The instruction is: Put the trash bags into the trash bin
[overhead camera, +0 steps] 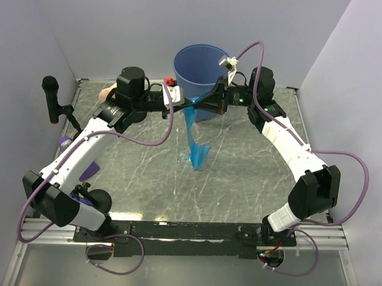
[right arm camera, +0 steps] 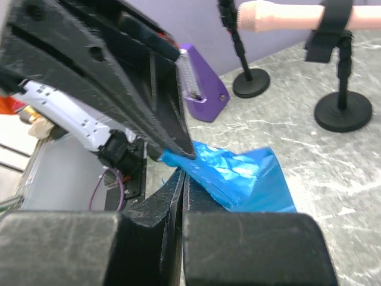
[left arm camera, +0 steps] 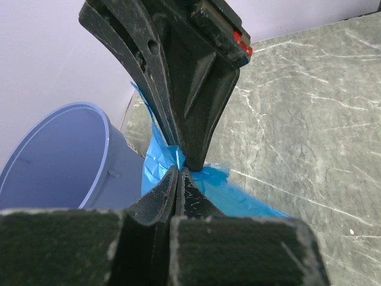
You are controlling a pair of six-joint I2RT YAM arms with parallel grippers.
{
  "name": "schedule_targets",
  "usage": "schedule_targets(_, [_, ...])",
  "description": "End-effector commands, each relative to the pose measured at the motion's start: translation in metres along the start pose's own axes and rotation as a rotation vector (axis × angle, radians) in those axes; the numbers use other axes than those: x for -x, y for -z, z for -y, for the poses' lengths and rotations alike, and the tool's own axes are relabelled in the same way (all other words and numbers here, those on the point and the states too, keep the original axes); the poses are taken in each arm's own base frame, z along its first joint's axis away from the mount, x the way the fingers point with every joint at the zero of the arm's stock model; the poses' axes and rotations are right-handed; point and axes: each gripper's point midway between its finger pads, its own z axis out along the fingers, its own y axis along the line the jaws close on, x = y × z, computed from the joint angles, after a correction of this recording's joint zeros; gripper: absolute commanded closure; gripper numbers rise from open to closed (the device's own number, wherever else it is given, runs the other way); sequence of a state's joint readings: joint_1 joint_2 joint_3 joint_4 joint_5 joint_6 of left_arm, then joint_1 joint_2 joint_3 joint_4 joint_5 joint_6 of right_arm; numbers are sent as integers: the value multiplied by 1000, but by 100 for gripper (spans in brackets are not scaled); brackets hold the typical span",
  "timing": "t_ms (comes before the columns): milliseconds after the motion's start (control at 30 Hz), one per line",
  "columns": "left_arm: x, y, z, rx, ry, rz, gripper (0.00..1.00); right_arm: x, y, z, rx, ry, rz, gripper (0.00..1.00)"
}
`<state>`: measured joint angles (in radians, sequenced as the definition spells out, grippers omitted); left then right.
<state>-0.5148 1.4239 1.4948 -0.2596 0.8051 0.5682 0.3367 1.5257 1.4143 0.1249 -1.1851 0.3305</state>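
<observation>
Bin (overhead camera: pixel 183 86) stands at far edge of table (overhead camera: pixel 252 183); no bag in the part of its inside that shows. Bag (overhead camera: pixel 196 143) hangs just in front, outside, tail near the table. Left gripper (overhead camera: pixel 181 107) and right gripper (overhead camera: pixel 203 103) both pinch its top, fingers pressed together. Lift over rim and drop probably still to do.

Marbled grey table (overhead camera: pixel 240 182), pale lavender walls (overhead camera: pixel 120 27)
</observation>
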Motion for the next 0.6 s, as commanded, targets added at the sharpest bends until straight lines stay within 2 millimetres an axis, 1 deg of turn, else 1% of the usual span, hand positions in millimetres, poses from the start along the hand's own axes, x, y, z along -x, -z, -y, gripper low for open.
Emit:
schedule_targets(0, [18, 5, -4, 27, -61, 27, 99, 4, 7, 3, -77, 30, 22, 100])
schedule_targets(300, [12, 4, -6, 35, -46, 9, 99, 6, 12, 1, -84, 34, 28, 100])
schedule_targets(367, [11, 3, -6, 36, -27, 5, 99, 7, 13, -1, -75, 54, 27, 100])
schedule_targets(433, [10, 2, -1, 1, -18, 3, 99, 7, 13, -7, -48, 77, 26, 100])
schedule_targets(467, [7, 2, 3, -19, -9, -5, 99, 7, 12, -10, -28, 90, 19, 96])
schedule_targets(500, [6, 0, 5, -30, -1, -5, 99, 7, 12, -12, -21, 93, 16, 84])
schedule_targets(533, [6, 0, 6, -37, 4, -1, 99, 7, 11, -12, -22, 94, 16, 77])
schedule_targets(567, [6, 0, 7, -43, -1, 3, 99, 8, 10, -12, -19, 100, 17, 73])
